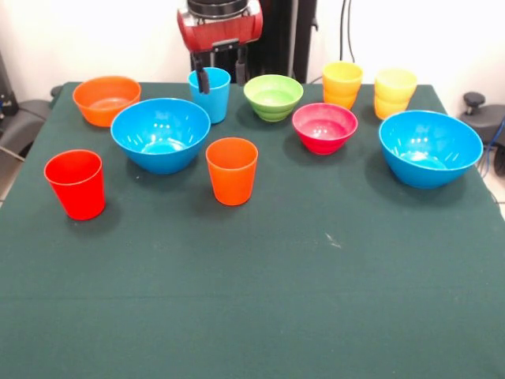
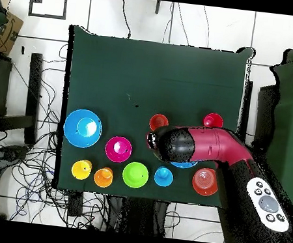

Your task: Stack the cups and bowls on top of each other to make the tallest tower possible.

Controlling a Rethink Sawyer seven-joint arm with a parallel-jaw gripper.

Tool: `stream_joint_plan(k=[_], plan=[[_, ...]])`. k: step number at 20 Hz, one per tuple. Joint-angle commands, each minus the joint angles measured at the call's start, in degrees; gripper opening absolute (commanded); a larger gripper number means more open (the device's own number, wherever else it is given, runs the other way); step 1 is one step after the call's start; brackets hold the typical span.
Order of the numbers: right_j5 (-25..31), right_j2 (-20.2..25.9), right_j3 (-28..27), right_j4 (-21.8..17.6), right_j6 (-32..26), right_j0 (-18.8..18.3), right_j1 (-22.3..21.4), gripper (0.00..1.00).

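Observation:
My gripper (image 1: 221, 71) hangs open at the table's far side, in front of the light blue cup (image 1: 211, 96). One finger (image 1: 203, 79) overlaps that cup's rim in the front view, and nothing is held. An orange bowl (image 1: 106, 99), a large blue bowl (image 1: 160, 134), a green bowl (image 1: 273, 97), a pink-red bowl (image 1: 324, 128) and a second blue bowl (image 1: 430, 148) stand apart. A red cup (image 1: 76, 184) and an orange cup (image 1: 232, 170) stand nearer the front. The yellow-orange cup (image 1: 342, 84) and pale yellow cup (image 1: 394, 93) each look like two nested cups. In the overhead view the arm (image 2: 199, 146) hides one blue bowl.
Everything stands on a dark green cloth (image 1: 252, 300). The cups and bowls crowd its far half. A black knob (image 1: 473, 101) sits off the cloth's right edge. Cables lie around the table (image 2: 156, 62) in the overhead view.

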Motion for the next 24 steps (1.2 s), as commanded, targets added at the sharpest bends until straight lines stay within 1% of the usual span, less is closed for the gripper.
stream_joint_plan(k=[1,4,7,12,17,24], plan=[[0.2,1.9,5.0,-0.6,-1.9,2.2,-4.7,1.00],[-0.1,2.2,6.5,0.4,-0.6,2.9,-6.0,1.00],[-0.3,0.8,5.6,-0.6,1.2,4.7,-4.9,1.00],[-2.2,0.0,6.1,-1.1,2.7,6.1,-3.7,1.00],[-3.2,-0.5,6.9,0.0,4.8,8.2,-3.8,1.00],[-3.9,-1.1,7.2,0.7,5.5,9.1,-4.0,1.00]])
